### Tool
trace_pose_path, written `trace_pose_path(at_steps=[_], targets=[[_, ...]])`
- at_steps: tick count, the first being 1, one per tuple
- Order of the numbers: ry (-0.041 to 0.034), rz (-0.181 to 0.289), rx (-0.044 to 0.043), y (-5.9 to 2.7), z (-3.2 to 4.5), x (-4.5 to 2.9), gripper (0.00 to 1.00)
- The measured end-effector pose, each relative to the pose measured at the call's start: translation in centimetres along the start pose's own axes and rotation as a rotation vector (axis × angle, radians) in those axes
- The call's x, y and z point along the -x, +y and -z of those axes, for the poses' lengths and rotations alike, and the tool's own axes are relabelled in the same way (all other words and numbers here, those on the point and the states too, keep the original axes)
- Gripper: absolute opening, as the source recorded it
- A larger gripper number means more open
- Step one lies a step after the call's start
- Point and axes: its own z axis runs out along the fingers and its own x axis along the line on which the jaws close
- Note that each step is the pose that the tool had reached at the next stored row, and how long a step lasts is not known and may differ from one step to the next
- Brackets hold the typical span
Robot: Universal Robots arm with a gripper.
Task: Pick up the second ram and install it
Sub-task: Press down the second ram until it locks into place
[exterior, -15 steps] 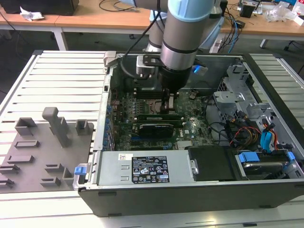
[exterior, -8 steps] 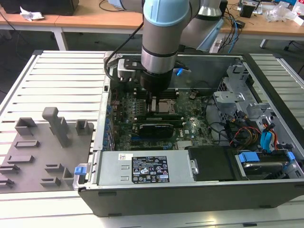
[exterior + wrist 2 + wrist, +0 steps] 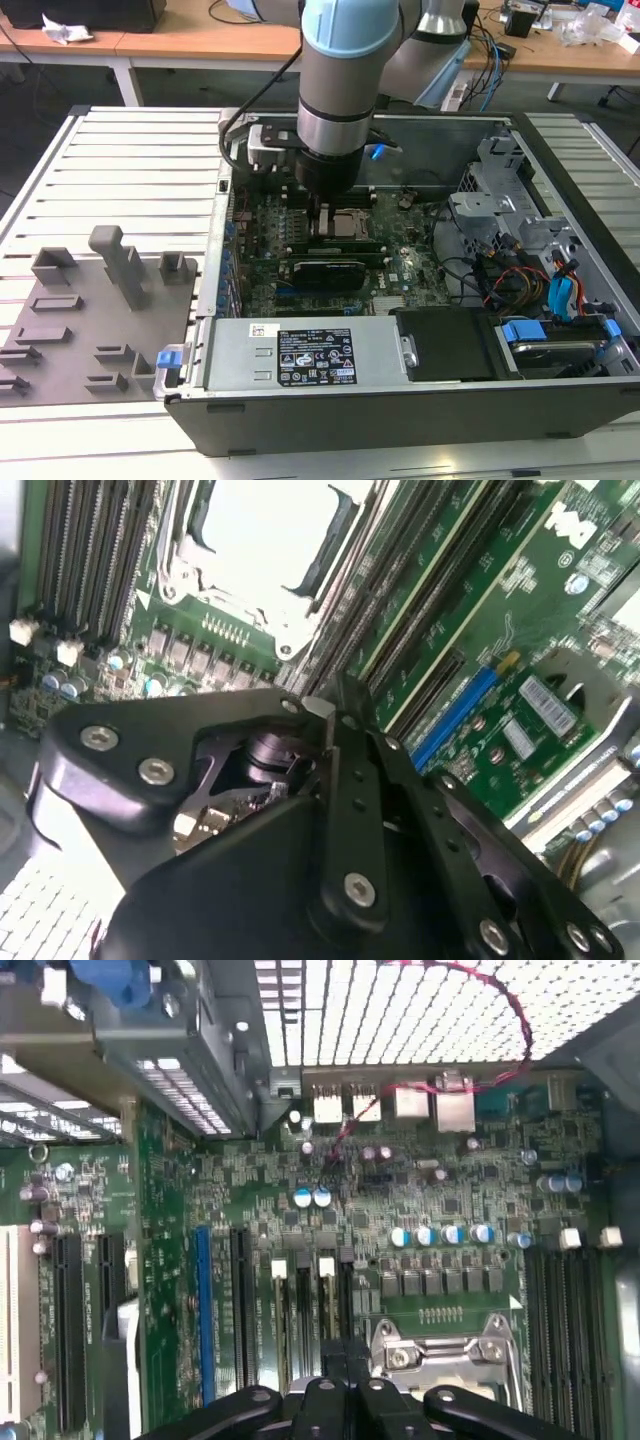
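The 1 robot arm reaches down into the open computer case. Its gripper hangs low over the motherboard, just beside the processor socket on the exterior view's left of it.

In the first wrist view, the gripper has its 2 fingers drawn close together, with almost no gap. In the second wrist view, the gripper looks clenched in the same way.

In the first wrist view, 2 thin sticks with pale edges stand in the long slots beside the socket. The second ram is the one nearer to the socket, and it runs straight under the fingertips. The other stick stands just beside it. I cannot tell whether the fingers pinch the second ram or only touch its upper edge.

1 blue slot lies further from the socket, beyond the 2 sticks.

1 grey tray lies on the table at the exterior view's left, well apart from the gripper.
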Motion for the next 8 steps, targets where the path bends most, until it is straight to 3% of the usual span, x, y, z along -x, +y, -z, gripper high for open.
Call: trace_pose_path(at_steps=[1, 3, 5, 8], targets=[[-0.0055, 0.000, 0.0034, -0.86, 0.07, 0.04, 0.11], [-0.0083, 0.000, 0.0065, -2.08, 0.57, 0.12, 0.11], [-0.0083, 0.000, 0.0069, -2.29, 1.19, 0.15, 0.11], [-0.0083, 0.000, 0.0079, -2.52, 3.29, 0.25, 0.11]])
